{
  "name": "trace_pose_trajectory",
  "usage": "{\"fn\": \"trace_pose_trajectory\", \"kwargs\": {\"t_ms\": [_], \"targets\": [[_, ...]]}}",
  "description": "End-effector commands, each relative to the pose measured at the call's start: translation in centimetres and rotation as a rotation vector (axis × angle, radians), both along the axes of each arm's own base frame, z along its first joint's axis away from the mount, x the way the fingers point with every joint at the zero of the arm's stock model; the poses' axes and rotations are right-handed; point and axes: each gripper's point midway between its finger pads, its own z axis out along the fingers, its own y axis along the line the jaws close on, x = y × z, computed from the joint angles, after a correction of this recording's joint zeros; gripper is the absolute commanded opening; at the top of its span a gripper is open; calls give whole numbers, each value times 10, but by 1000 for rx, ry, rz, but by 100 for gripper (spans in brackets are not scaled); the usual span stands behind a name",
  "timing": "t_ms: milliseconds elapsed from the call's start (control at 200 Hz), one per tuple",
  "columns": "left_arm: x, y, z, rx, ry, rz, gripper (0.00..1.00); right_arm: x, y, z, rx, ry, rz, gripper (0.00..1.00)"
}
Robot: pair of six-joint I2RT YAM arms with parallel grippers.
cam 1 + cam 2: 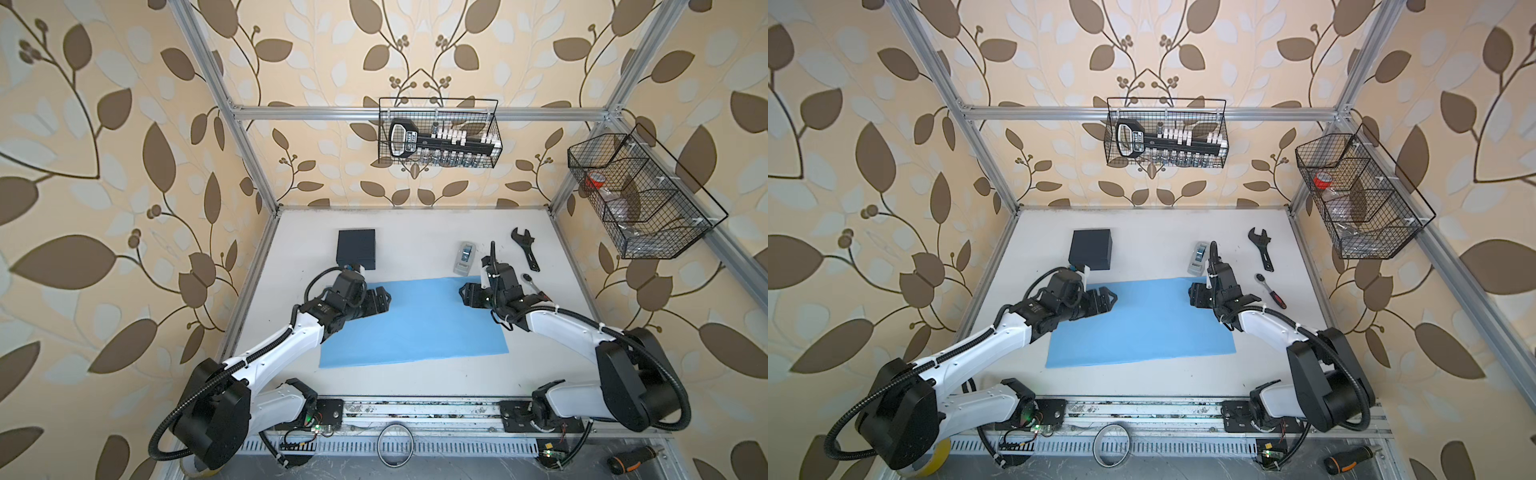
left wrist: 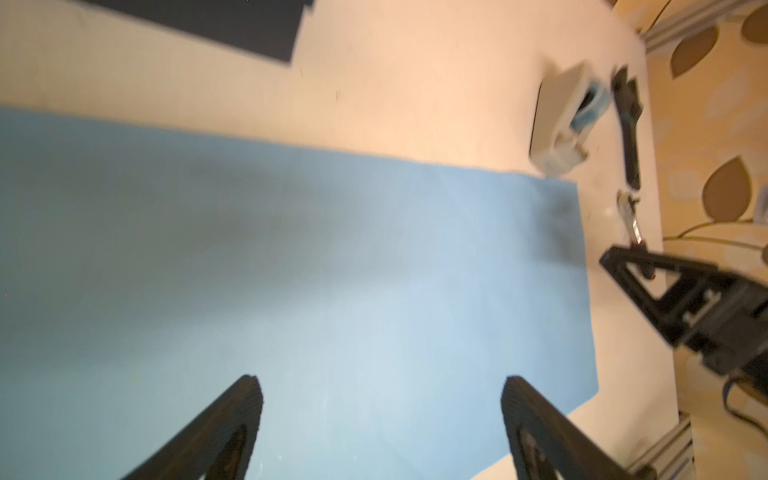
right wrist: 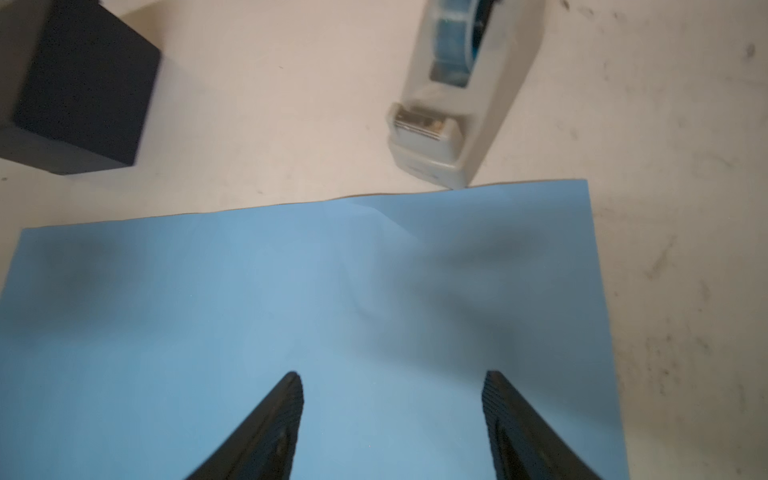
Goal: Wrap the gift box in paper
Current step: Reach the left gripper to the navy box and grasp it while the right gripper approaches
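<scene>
The paper (image 1: 415, 328) lies flat in the middle of the bench (image 1: 415, 237), light blue side up. The black box (image 1: 356, 248) stands toward the bench's far left corner, apart from the paper. The left gripper (image 2: 380, 386) hangs over the paper's left end and the right gripper (image 3: 392, 378) over its right end, both with jaws apart and empty.

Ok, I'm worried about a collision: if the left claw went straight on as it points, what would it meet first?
Probably the paper: the open left claw tilts down over it, and it fills the line ahead. The right claw stands off to the side, though depth is unclear.
</scene>
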Motion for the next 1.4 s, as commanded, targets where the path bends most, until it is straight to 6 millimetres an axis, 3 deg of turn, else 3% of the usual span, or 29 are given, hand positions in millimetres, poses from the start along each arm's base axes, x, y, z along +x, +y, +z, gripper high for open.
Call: {"fn": "trace_pose_trajectory", "kwargs": {"t_ms": [0,130,175,260,345,470,670,830,1020,1165,1220,1240,1395], "targets": [[41,40,22,13,-80,144,94,2,48,34,85,-119,102,76],[97,91,36,33,-137,291,99,11,98,70,155,-204,176,89],[117,106,33,37,-114,318,99,15,106,78,180,-232,180,94],[156,128,12,54,-47,337,99,20,116,82,222,-232,185,98],[185,128,-12,34,48,275,99,20,120,77,234,-217,187,98],[207,103,-34,-44,136,128,96,20,117,63,201,-188,182,98],[199,50,-39,-170,135,-20,90,37,99,52,194,-157,133,97],[182,2,-41,-168,141,-132,89,68,99,54,205,-156,115,96],[181,-1,-38,-172,135,-112,91,105,134,51,315,-127,129,94],[180,-4,-34,-212,131,-106,91,130,152,32,331,-83,143,93],[178,-8,-34,-231,133,-106,90,132,157,16,327,-46,150,92],[177,-10,-35,-236,134,-110,90,137,162,21,337,-56,160,91],[168,-24,-42,-241,150,-135,86,141,186,4,380,-4,223,86]]}}
